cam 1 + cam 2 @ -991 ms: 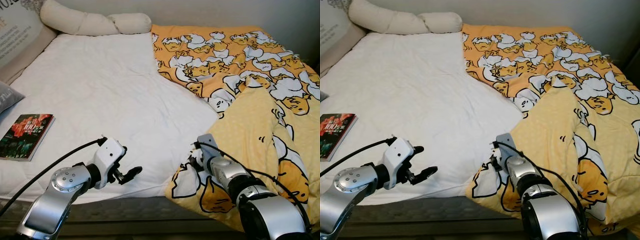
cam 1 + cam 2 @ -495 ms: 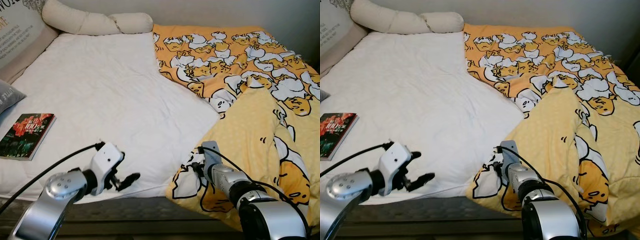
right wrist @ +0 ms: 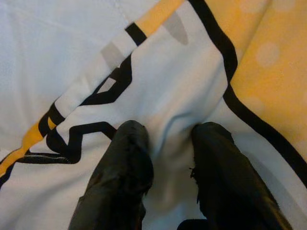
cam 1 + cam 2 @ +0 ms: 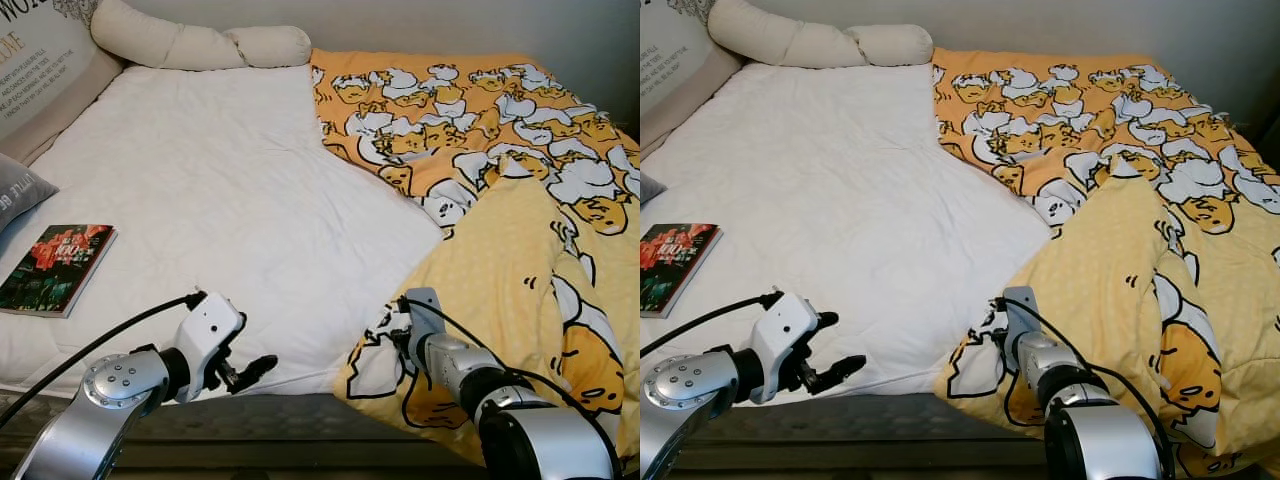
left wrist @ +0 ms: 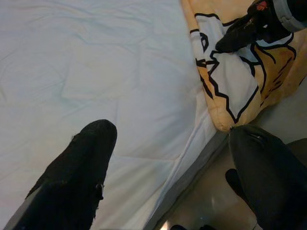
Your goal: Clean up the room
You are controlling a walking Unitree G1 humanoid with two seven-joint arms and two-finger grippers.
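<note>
An orange and yellow blanket [image 4: 520, 200] printed with cartoon egg figures lies crumpled over the right half of the bed, one corner folded back near the front edge. My right gripper [image 4: 393, 330] is at that corner, and the right wrist view has its fingers [image 3: 125, 158] partly open over the blanket [image 3: 172, 91]. Lower left, my left gripper [image 4: 247, 369] hovers open over the white sheet [image 4: 220, 190] at the mattress's front edge, holding nothing. In the left wrist view its fingers [image 5: 81, 167] stand wide apart.
A book [image 4: 55, 268] with a red and dark cover lies on the sheet at the left. A grey pillow [image 4: 15, 190], a printed cushion [image 4: 40, 60] and a long cream bolster [image 4: 200, 45] line the left side and head. The floor [image 5: 225, 206] lies below the mattress edge.
My left gripper has shifted a little toward the bed's front edge. The right gripper has sunk slightly lower at the blanket corner. The camera has shifted slightly.
</note>
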